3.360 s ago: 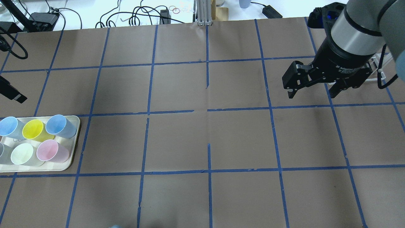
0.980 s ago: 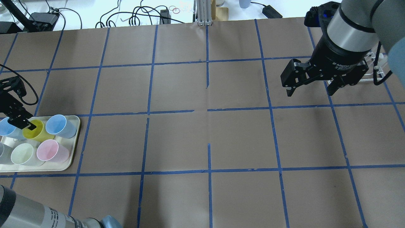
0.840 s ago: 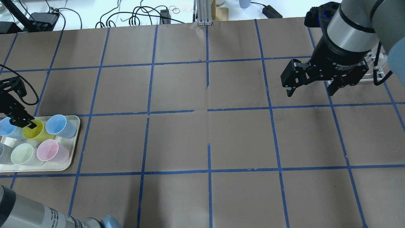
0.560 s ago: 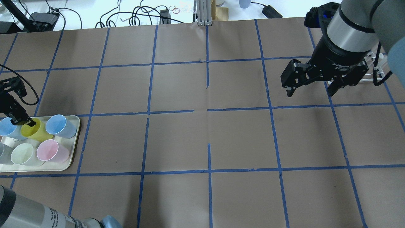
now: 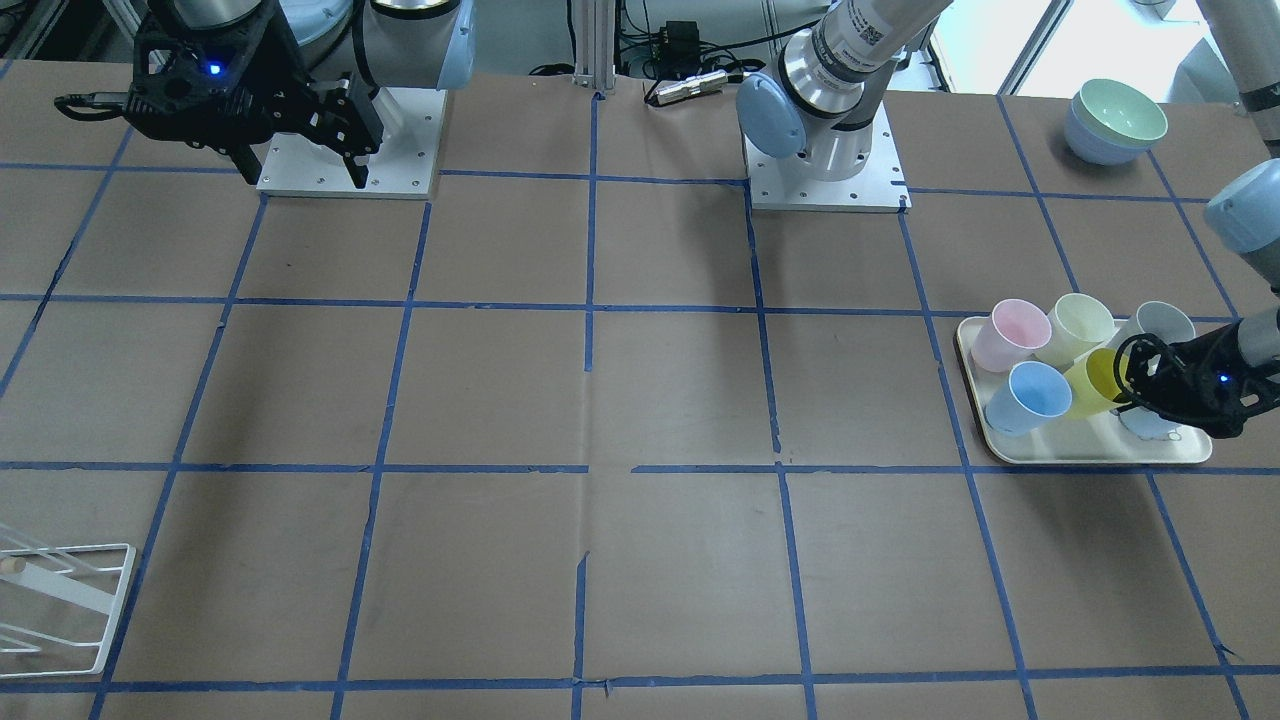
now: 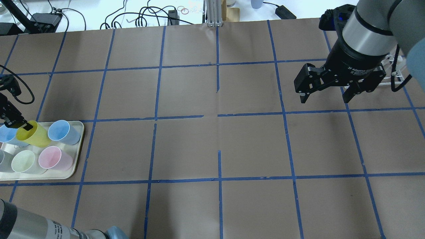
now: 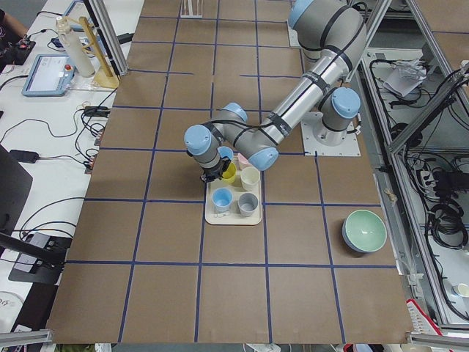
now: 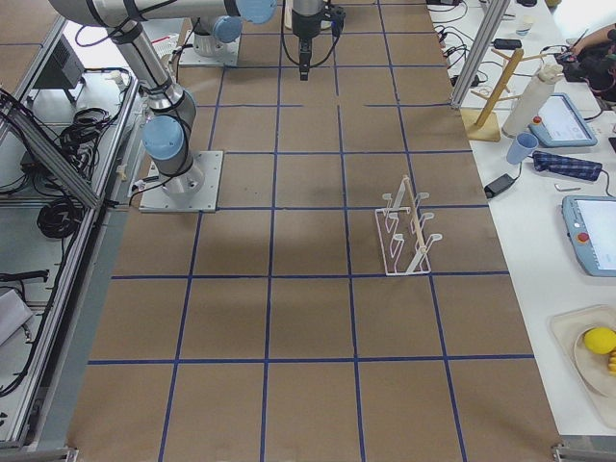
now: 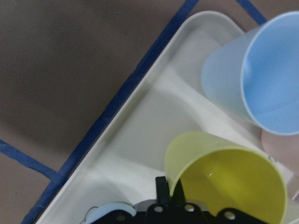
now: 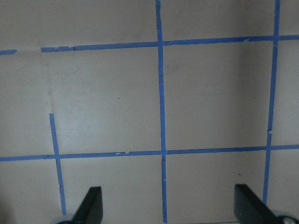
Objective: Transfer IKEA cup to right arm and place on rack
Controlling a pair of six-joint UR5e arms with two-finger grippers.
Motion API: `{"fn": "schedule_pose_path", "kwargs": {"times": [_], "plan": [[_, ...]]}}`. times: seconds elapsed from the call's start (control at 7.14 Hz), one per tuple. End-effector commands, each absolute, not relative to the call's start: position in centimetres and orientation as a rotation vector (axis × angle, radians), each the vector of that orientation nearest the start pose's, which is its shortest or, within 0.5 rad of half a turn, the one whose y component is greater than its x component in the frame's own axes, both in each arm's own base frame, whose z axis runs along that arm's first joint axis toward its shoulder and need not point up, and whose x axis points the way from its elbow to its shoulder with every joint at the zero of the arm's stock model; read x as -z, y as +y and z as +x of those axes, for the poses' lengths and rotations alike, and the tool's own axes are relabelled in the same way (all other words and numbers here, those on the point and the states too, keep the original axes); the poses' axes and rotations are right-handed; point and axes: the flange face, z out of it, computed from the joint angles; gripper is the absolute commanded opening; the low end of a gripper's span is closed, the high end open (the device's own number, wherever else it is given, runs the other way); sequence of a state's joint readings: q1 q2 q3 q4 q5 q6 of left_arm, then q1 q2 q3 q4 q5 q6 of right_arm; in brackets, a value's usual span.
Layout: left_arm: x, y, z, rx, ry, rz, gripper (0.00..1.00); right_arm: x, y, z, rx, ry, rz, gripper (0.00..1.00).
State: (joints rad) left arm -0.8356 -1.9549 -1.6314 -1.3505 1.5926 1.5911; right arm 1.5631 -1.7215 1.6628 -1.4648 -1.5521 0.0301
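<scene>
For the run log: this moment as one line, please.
left gripper: shut on yellow cup, cup tilted over tray | right gripper: open, empty | handover: not yet

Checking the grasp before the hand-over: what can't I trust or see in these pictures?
- Overhead: rack mostly hidden behind the right arm.
- Front-facing: rack cut off by the left edge.
- Left wrist: IKEA cup and left end effector cut off by the bottom edge.

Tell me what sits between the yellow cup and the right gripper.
Overhead view: one blue cup beside the yellow cup, then the tray rim; beyond that, bare taped table up to the right gripper.
</scene>
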Motion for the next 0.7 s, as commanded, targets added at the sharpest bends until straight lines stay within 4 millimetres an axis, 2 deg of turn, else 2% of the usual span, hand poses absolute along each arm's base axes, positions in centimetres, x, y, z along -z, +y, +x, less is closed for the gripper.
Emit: {"fn": "schedule_pose_path", "kwargs": {"times": [0.0, 0.14, 0.28, 0.42, 0.56], "plan": [[-33.7, -52.2, 28.7, -0.155, 3.054, 1.316, 0.0, -50.4, -42.0, 13.3, -0.075, 3.109, 0.07, 1.0], [-36.4, -51.6, 27.3, -0.11, 3.115, 1.244, 0.0, -50.1, -42.2, 13.4, -0.094, 3.11, 0.064, 1.0], [-38.9, -51.0, 25.4, 0.007, 3.177, 1.196, 0.0, -50.9, -42.2, 13.3, -0.053, 3.107, 0.053, 1.0], [-40.6, -50.5, 22.2, 0.05, 3.255, 1.148, 0.0, -50.8, -42.5, 13.0, -0.053, 3.104, 0.065, 1.0], [-41.9, -50.0, 18.3, 0.116, 3.395, 1.07, 0.0, -51.3, -42.5, 13.4, -0.034, 3.057, 0.065, 1.0]]}}
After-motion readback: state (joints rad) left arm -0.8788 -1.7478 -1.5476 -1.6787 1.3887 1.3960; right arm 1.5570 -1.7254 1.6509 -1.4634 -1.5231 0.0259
